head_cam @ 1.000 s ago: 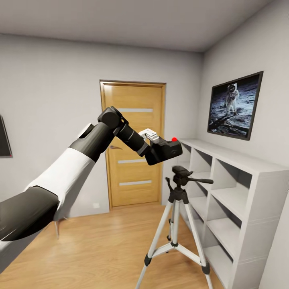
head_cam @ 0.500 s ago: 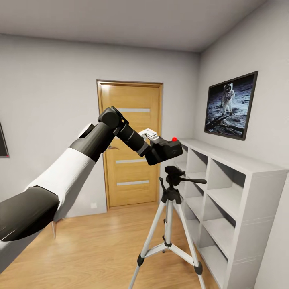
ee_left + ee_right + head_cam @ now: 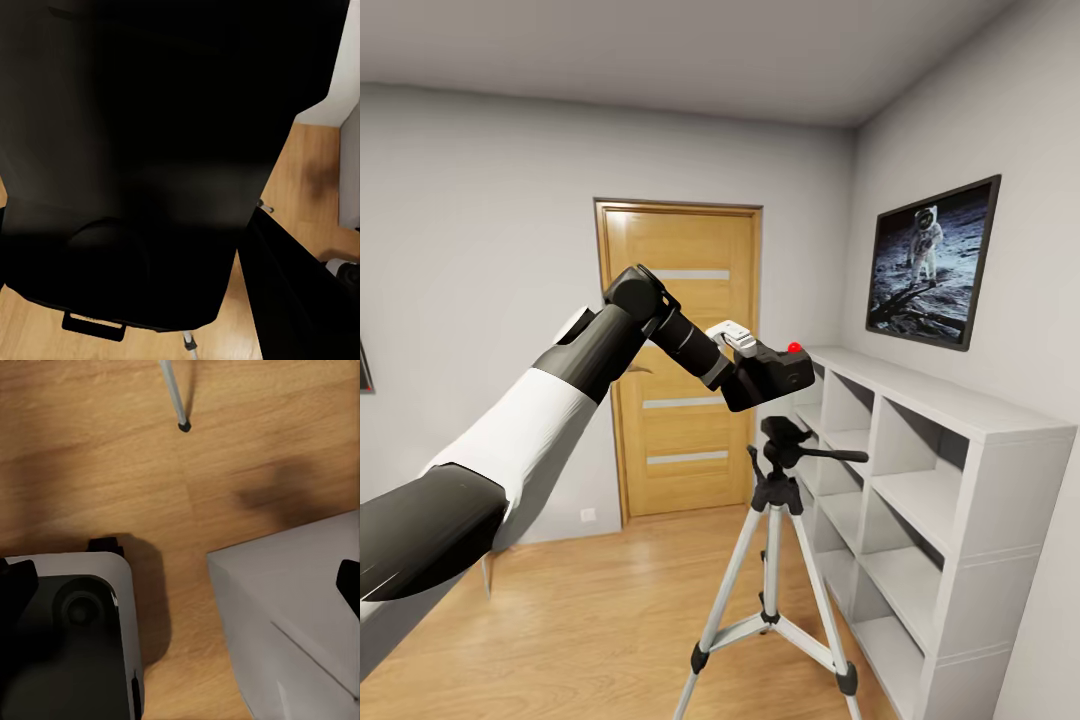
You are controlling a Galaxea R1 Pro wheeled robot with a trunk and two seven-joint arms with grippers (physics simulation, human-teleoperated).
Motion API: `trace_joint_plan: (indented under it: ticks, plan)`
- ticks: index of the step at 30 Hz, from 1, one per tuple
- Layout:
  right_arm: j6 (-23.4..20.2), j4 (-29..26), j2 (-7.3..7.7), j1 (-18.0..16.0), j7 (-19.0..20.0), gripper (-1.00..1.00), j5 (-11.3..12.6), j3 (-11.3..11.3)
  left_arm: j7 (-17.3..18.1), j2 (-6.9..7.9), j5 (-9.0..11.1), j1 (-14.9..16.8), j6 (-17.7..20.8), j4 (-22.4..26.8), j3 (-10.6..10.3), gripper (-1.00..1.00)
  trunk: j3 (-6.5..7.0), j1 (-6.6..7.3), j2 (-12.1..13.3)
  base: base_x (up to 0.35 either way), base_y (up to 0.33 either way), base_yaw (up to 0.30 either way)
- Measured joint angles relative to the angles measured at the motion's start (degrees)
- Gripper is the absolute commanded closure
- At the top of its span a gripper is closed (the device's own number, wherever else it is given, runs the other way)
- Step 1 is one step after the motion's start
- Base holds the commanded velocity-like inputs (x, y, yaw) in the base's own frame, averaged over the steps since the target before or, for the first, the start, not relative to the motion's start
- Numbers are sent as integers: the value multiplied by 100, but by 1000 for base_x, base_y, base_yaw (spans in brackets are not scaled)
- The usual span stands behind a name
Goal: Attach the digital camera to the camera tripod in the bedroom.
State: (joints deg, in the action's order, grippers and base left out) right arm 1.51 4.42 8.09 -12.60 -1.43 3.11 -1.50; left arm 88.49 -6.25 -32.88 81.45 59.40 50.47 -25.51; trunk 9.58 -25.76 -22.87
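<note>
While your left gripper grips the one chunky matte-black digital camera, red button up, it hangs just above the single camera tripod at 6 o'clock: silver tube legs, black head, feet cut off. Up close the camera is probably that dark blur. Your right gripper's fingers: cannot tell.
</note>
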Motion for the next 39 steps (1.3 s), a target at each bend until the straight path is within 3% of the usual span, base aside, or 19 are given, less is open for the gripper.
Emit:
trace_joint_plan:
  ticks: [21,30,39]
  plan:
    - [0,0,0,0,0,-100,0,0,0,1,0,0,0,5,0,100,-32,0,0,2,-2,77]
    - [0,0,0,0,-1,-100,0,0,0,-4,-1,0,0,5,-1,100,-32,2,0,238,-51,1]
    - [0,0,0,0,0,-100,0,0,0,-6,0,0,0,5,-1,100,-32,0,0,41,-15,0]
